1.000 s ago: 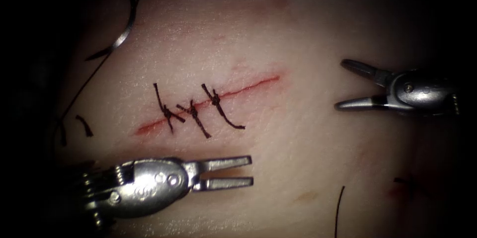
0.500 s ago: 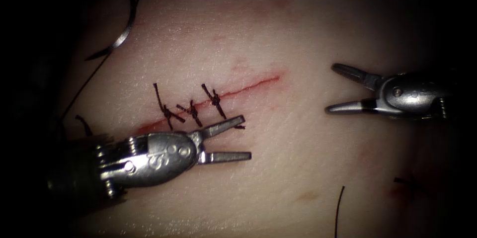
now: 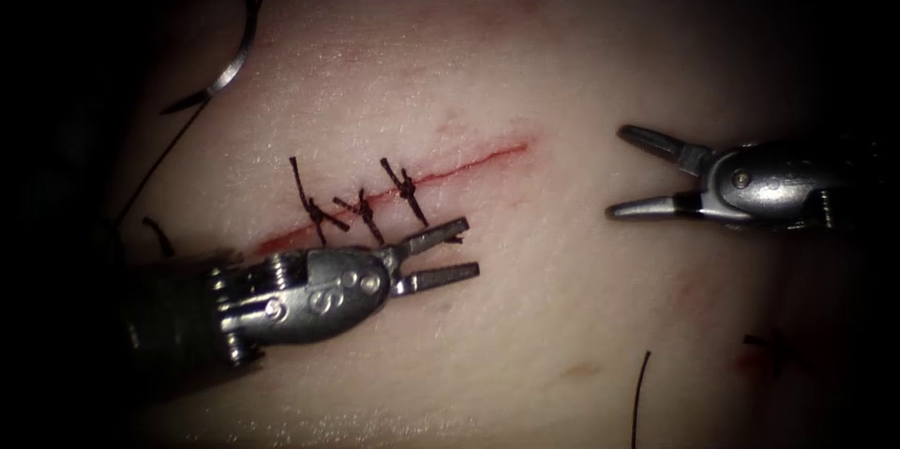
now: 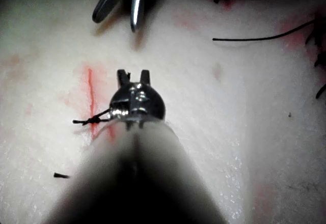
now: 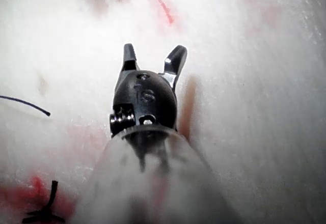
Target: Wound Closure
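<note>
Left arm's silver needle driver, jaws apart and empty, has moved up beside the three dark knotted stitches on the red cut; right driver gaping, empty, edged closer; curved steel needle lies loose on pale tissue far left, so no stitch in progress.

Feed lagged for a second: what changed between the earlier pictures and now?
The left tool moved up to the knotted stitches, jaws open and empty. The right tool edged left, open and empty. The needle stayed on the tissue, upper left of the cut.
</note>
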`<state>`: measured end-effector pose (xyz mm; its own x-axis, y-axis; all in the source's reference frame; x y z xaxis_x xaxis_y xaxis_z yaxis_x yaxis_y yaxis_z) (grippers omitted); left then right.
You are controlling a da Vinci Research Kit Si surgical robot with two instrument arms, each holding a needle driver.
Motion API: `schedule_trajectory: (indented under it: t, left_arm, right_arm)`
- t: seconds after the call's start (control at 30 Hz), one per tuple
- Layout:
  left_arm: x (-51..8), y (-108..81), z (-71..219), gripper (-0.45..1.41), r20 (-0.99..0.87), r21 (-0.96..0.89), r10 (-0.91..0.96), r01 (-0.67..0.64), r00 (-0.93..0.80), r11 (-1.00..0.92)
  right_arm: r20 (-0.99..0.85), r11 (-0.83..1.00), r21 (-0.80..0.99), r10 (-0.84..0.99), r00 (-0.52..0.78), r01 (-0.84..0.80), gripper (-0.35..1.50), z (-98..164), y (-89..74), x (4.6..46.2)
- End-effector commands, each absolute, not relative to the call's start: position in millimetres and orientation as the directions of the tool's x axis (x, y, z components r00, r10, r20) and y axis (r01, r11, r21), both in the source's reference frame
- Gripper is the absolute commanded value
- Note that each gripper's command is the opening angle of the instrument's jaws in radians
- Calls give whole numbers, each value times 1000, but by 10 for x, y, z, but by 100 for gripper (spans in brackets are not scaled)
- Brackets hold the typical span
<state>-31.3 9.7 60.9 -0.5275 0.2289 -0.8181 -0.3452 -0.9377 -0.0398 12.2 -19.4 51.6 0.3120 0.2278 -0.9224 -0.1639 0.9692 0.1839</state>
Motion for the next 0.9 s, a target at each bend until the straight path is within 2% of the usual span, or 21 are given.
schedule_trajectory:
  t: [0.03,0.1,0.17,0.37,0.53,0.67,0.9]
  left_arm:
    - [-318,99,614,10,-819,-41,229,-344,-526,-938]
    - [-317,99,613,-11,-820,-39,224,-339,-526,-940]
    - [-314,100,612,-45,-822,-37,218,-333,-526,-942]
    - [-298,103,605,-45,-841,-31,193,-312,-505,-950]
    - [-279,102,596,-45,-852,-37,191,-307,-488,-951]
    - [-272,98,593,-45,-859,-42,185,-294,-478,-955]
    - [-271,98,591,-45,-894,-77,180,-254,-411,-964]
  right_arm:
    - [-923,969,184,227,312,-162,145,521,-201,128]
    - [-923,970,183,227,312,-162,145,521,-201,129]
    - [-923,970,182,225,312,-163,145,522,-203,130]
    - [-942,979,186,203,268,-88,133,525,-217,140]
    - [-983,999,33,27,182,29,132,529,-231,169]
    - [-990,998,-25,-33,140,55,130,527,-240,203]
    - [-993,996,-88,-91,78,32,128,518,-240,238]
